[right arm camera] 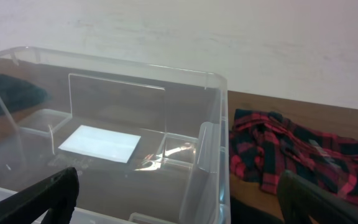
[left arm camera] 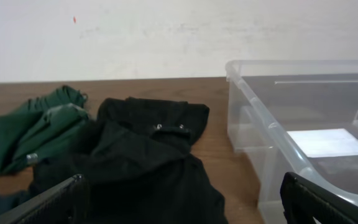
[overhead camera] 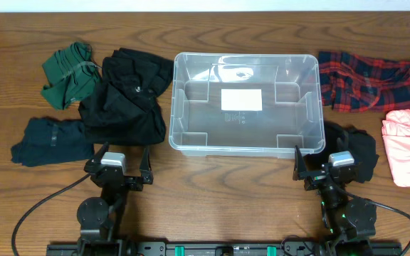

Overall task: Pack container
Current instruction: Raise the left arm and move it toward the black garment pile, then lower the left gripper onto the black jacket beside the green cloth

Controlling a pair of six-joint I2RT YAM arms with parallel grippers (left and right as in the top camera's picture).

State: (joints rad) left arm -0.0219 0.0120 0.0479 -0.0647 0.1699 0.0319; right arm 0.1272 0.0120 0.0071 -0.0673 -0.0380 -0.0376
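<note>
The clear plastic container [overhead camera: 179,107] stands empty in the middle of the table, a white label on its base. It also shows in the left wrist view [left arm camera: 272,130] and the right wrist view [right arm camera: 219,118]. My left gripper [overhead camera: 123,161] is open and empty, in front of a black garment [overhead camera: 123,103] that also shows in the left wrist view [left arm camera: 142,162]. My right gripper [overhead camera: 324,165] is open and empty at the container's front right corner, over a black cloth [overhead camera: 361,153].
A green garment [overhead camera: 68,71] and a dark navy one [overhead camera: 48,140] lie at the left. A red plaid garment [overhead camera: 369,80] and a pink one [overhead camera: 408,146] lie at the right. The plaid one shows in the right wrist view [right arm camera: 291,152].
</note>
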